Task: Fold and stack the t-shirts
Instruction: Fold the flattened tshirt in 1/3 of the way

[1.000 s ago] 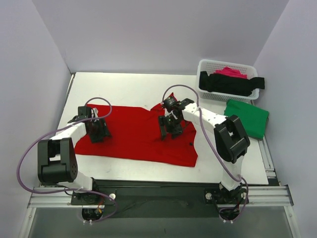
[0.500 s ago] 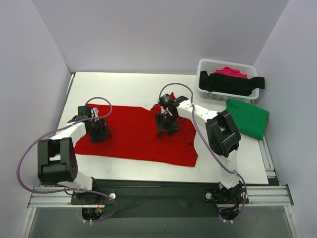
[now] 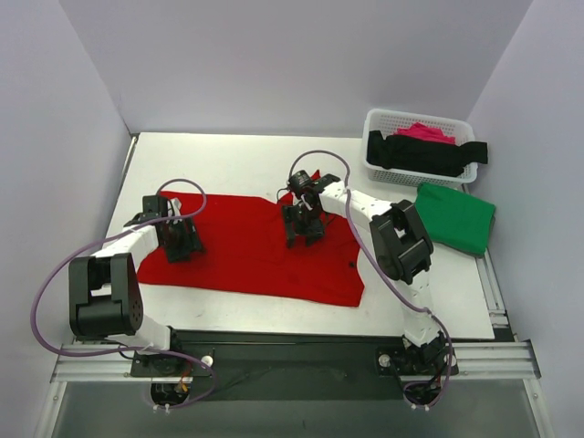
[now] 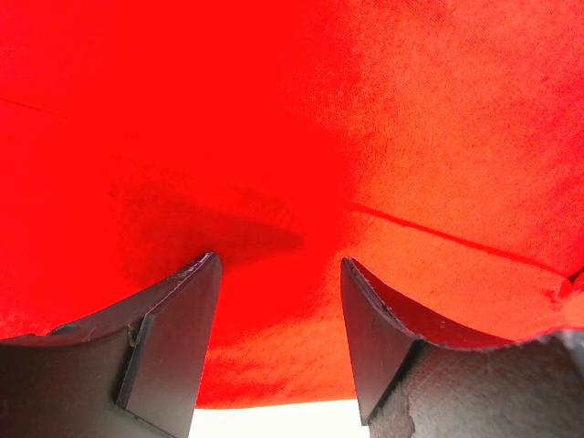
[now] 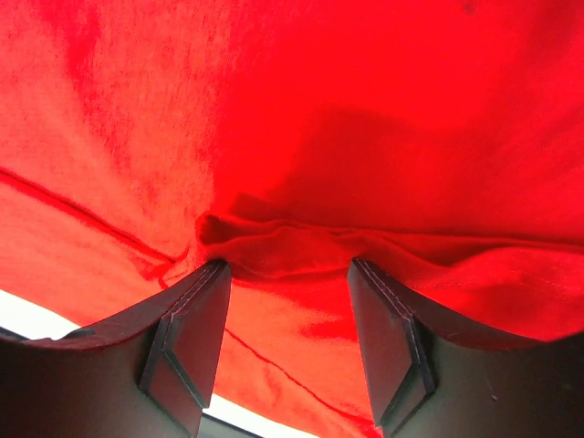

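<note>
The large red t-shirt [image 3: 246, 251] lies spread on the table [image 3: 237, 164]. My left gripper [image 3: 180, 245] is open, pressed down on the shirt's left part; red cloth [image 4: 301, 182] fills its view. My right gripper [image 3: 301, 233] is open, down on the shirt near its upper middle, its fingertips against a raised fold of red cloth [image 5: 292, 242]. A folded green t-shirt [image 3: 456, 217] lies at the right. A black t-shirt [image 3: 424, 155] and a pink one [image 3: 424, 132] lie in the basket.
The white lattice basket [image 3: 383, 123] stands at the back right, just behind the green shirt. Grey walls close the left, back and right sides. The table's front edge runs just beyond the shirt's near hem.
My right gripper has slid to the left and slightly back along the red shirt, pushing cloth into a small fold. The left gripper has not moved.
</note>
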You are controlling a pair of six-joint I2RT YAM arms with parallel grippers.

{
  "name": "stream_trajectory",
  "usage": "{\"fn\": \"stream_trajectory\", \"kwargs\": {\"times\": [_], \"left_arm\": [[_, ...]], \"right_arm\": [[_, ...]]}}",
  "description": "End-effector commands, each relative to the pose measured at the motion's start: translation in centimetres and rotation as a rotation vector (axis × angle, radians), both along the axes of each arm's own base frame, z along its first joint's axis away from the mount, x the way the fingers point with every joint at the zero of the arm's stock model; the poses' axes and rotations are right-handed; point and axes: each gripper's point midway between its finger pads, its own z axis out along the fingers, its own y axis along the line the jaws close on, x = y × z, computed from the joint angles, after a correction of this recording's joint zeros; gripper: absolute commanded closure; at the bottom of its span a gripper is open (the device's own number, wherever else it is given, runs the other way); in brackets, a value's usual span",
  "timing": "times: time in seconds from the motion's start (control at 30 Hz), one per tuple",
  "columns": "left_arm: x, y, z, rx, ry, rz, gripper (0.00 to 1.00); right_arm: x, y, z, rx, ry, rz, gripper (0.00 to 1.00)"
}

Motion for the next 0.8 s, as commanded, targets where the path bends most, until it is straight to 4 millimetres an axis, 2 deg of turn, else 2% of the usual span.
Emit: {"fn": "stream_trajectory", "kwargs": {"times": [0.0, 0.47, 0.77], "left_arm": [[-3.1, 1.2, -2.2, 0.046, 0.115, -0.002, 0.34], [-3.2, 1.1, -2.1, 0.034, 0.108, 0.001, 0.34], [-3.3, 1.1, -2.1, 0.03, 0.106, 0.003, 0.33]], "right_arm": [[0.8, -0.6, 0.4, -0.058, -0.039, -0.024, 0.45], [2.4, 0.7, -0.4, -0.071, -0.07, -0.078, 0.44], [2.7, 0.4, -0.4, -0.109, -0.105, -0.08, 0.44]]}}
